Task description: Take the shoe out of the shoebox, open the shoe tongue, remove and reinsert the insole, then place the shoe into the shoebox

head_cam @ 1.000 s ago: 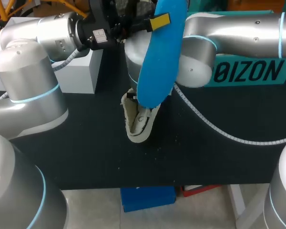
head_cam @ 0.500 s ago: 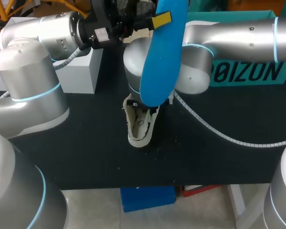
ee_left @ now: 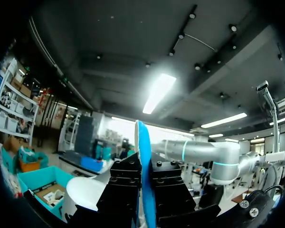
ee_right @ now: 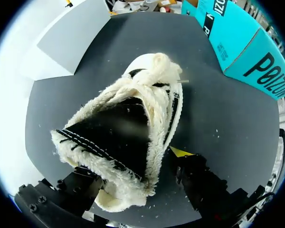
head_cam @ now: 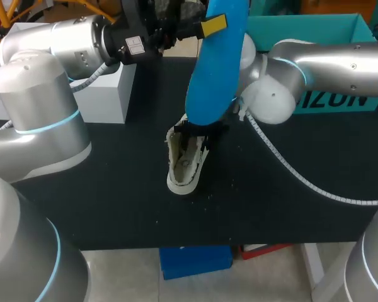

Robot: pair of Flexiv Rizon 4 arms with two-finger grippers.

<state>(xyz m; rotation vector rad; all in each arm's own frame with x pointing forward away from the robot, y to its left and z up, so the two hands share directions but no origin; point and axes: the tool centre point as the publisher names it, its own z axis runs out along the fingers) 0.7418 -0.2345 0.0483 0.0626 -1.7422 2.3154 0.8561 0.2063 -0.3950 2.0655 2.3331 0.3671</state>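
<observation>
The right arm's elbow has shifted a little to the right in the last second, the arm now hiding more of the label on the teal shoebox [head_cam: 315, 28] at upper right, while the right gripper [head_cam: 198, 133] has settled at the mouth of the shoe [head_cam: 188, 160]. The shoe has slid slightly toward the bottom of the frame and now lies mid-table, heel pointing to the lower edge, its fleecy mouth wide open in the right wrist view. The right gripper is opening, not clamping the shoe.

The left gripper [head_cam: 208, 26], unmoved at top centre, is clamped on the blue insole [head_cam: 214, 69], which hangs straight down with its lower end just above the shoe's opening. This reads as the reinsertion step: insole out, slide-in not yet begun.

The shoe sits well clear of the table [head_cam: 302, 214] front edge. Bare surface lies to its lower left and right, but the right arm's cable [head_cam: 290, 176] trails across the right side, and a white block [head_cam: 107, 94] stands at upper left.
</observation>
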